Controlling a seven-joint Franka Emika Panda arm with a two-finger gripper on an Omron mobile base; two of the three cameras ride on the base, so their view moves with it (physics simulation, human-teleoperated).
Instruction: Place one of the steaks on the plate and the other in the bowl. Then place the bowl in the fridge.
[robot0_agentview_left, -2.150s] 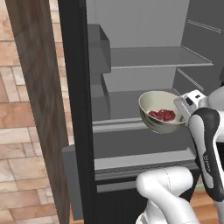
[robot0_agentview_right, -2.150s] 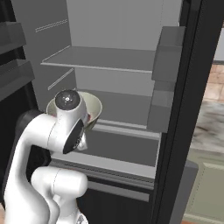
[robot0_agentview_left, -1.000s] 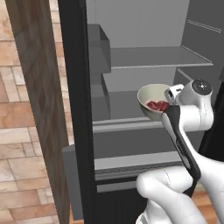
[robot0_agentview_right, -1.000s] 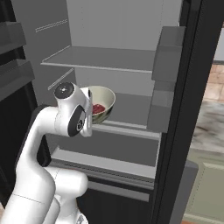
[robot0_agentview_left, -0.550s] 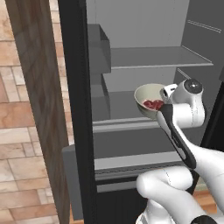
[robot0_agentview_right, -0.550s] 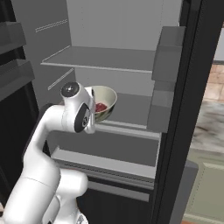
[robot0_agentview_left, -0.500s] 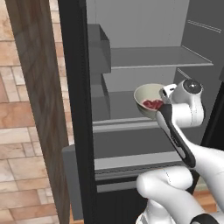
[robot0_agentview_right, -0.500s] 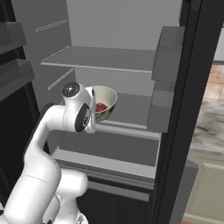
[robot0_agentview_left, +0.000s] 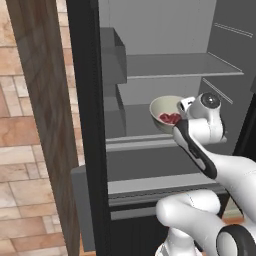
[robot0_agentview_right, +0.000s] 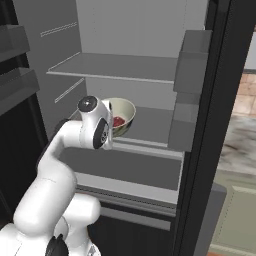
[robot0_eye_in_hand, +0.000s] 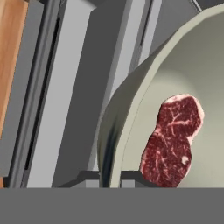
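Observation:
The beige-grey bowl (robot0_agentview_left: 162, 106) (robot0_agentview_right: 125, 111) hangs tilted just above the middle shelf (robot0_agentview_left: 137, 122) of the open black fridge (robot0_agentview_left: 85, 125). A dark red steak (robot0_eye_in_hand: 173, 140) (robot0_agentview_left: 170, 118) (robot0_agentview_right: 119, 121) lies inside it. My gripper (robot0_eye_in_hand: 110, 177) is shut on the bowl's near rim (robot0_eye_in_hand: 131, 100), one finger outside the wall and one inside. In the left base view my wrist sits right of the bowl. In the right base view it covers the bowl's left side. The plate is out of view.
An upper grey shelf (robot0_agentview_left: 175, 65) (robot0_agentview_right: 120, 67) spans the fridge above the bowl. Door bins (robot0_agentview_right: 187, 100) jut out on the right in the right base view. A lower ledge (robot0_agentview_right: 125, 167) runs below the bowl. A brick wall (robot0_agentview_left: 25, 150) stands left of the fridge.
My arm has carried the bowl with the steak up and deeper into the fridge, over the middle shelf. The grip on the rim has not changed.

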